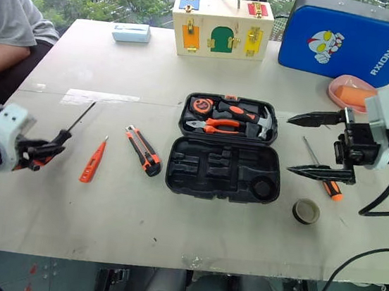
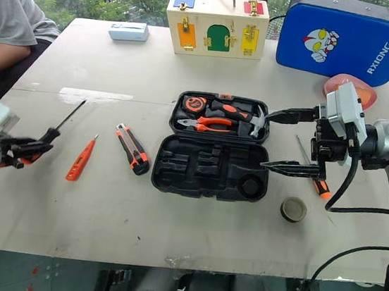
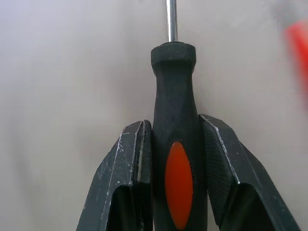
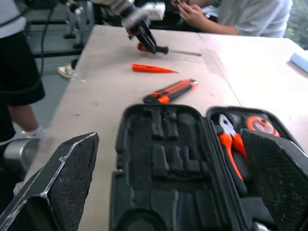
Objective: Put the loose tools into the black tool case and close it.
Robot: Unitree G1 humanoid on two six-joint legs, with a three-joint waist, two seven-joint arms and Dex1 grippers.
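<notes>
The blue case (image 1: 352, 38) at the table's far right corner bears white vertical lettering "RXIONG".

We list one pale table (image 1: 169, 235). On it we count an open black tool case (image 1: 226, 148), utility knife (image 1: 143, 150), tester screwdriver (image 1: 93, 160), two screwdrivers (image 1: 75, 121) (image 1: 322, 172), tape roll (image 1: 306, 211), wooden box (image 1: 221, 27) and blue case (image 1: 351, 38)

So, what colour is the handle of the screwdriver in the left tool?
Black with an orange oval inlay; the screwdriver handle shows best in the left wrist view.

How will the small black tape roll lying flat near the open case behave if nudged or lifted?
The small black tape roll lies flat on the table, so it probably slides, not rolls. Its hollow ring looks light. Tipped on edge, it would likely roll away.
</notes>
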